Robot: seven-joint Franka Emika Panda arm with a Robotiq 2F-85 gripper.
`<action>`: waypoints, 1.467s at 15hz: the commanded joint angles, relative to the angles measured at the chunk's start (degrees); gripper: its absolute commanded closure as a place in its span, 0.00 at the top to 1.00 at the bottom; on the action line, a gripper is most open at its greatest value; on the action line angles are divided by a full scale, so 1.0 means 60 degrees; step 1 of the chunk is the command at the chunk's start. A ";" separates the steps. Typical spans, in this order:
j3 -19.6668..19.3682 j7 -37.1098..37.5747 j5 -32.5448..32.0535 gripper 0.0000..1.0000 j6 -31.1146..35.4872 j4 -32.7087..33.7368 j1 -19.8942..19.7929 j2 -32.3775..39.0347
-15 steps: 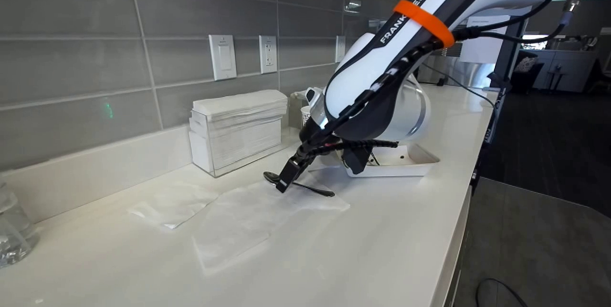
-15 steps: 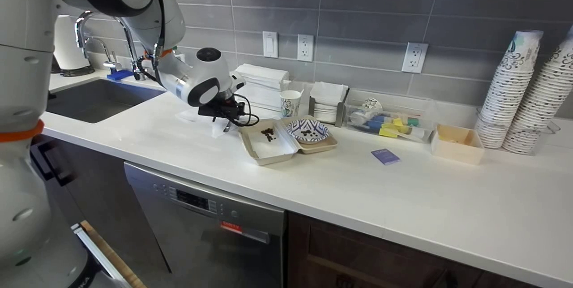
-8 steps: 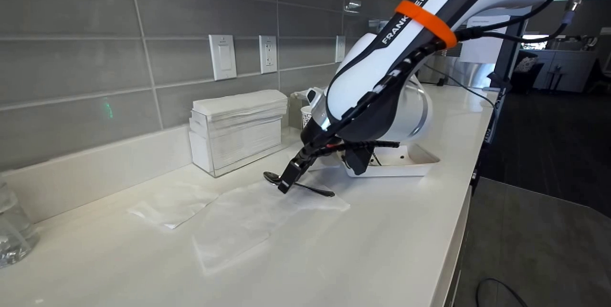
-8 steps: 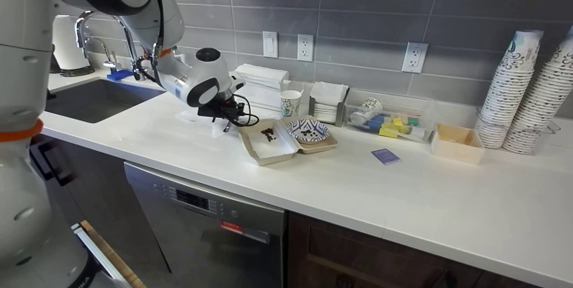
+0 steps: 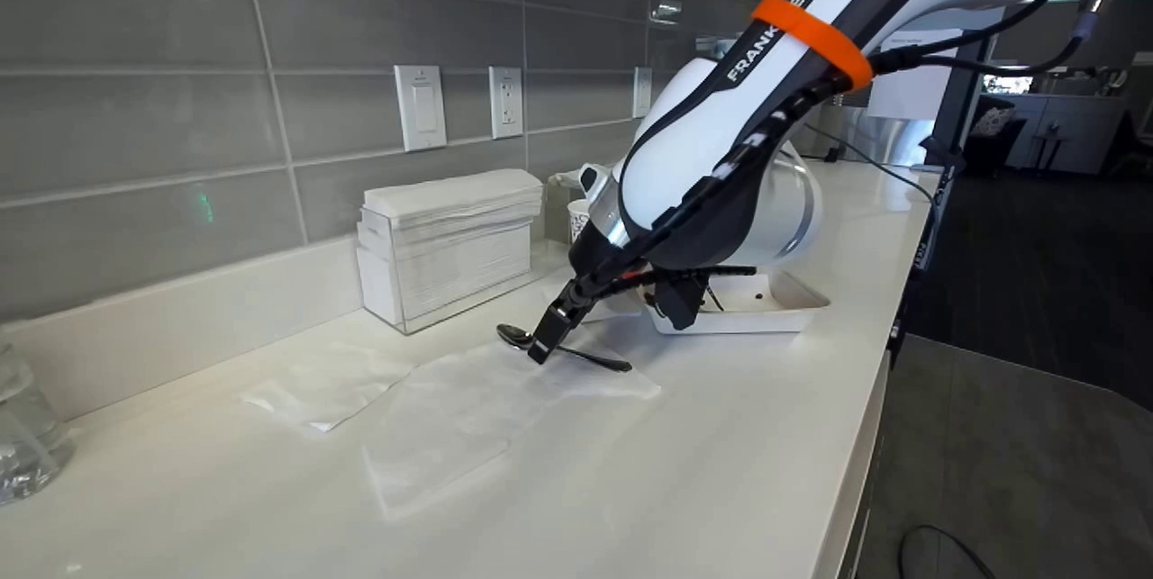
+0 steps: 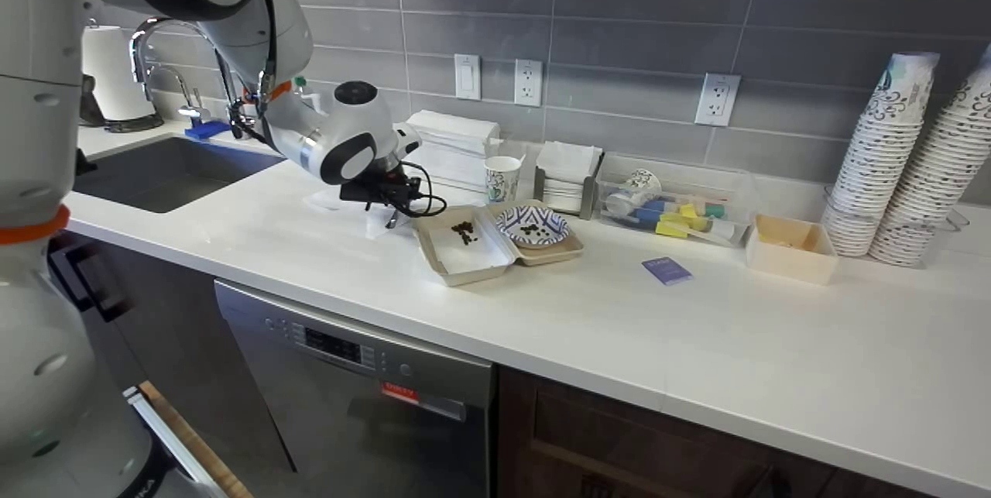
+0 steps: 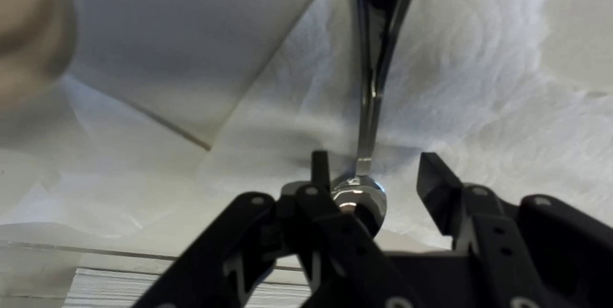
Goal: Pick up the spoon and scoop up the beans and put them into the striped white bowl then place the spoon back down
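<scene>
Toward the left of the desk (image 6: 604,304) in an exterior view, the sink (image 6: 178,173) is lying apart from the task's things. Next to the right, the tool (image 7: 376,171) is pointing down over the spoon (image 7: 369,97), which is resting on a paper sheet (image 5: 468,417). The wrist view is showing both fingertips (image 7: 436,188) spread, one on each side of the spoon where its handle is meeting its oval end; one tip is standing nearer the metal than the other. Nothing is being pinched.

Change over the last second: the tool is holding nearly still and its fingertips are closing partway, while the spoon is keeping its position. Meaning for the task: the spoon is not being carried. The closing is possibly serving as preparation for a grip, or as the start of a withdrawal after setting down; the views are not settling which.

Further right, the dark beans (image 6: 464,232) are lying in the left half of a hinged container (image 6: 480,256). In its right half, the striped white bowl (image 6: 534,214) is sitting upright and is holding a few dark pieces, presumably beans. The fingertips closing around the spoon are favouring the grip reading, as a judgement only. If a grip is being prepared, the handle is likely offering the safer hold.
</scene>
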 commanded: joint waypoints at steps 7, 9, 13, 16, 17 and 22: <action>-0.0697 0.0060 -0.0172 0.46 0.0141 -0.0485 0.0649 -0.0387; -0.0703 0.0030 -0.0140 0.42 0.0144 -0.0465 0.0676 -0.0367; -0.0688 -0.0002 -0.0128 0.34 0.0152 -0.0413 0.0692 -0.0298; -0.0704 -0.0019 -0.0140 0.31 0.0166 -0.0411 0.0721 -0.0291; -0.0673 -0.0037 -0.0130 0.24 0.0168 -0.0418 0.0701 -0.0300; -0.0776 -0.0026 -0.0169 0.00 0.0159 -0.0570 0.0800 -0.0620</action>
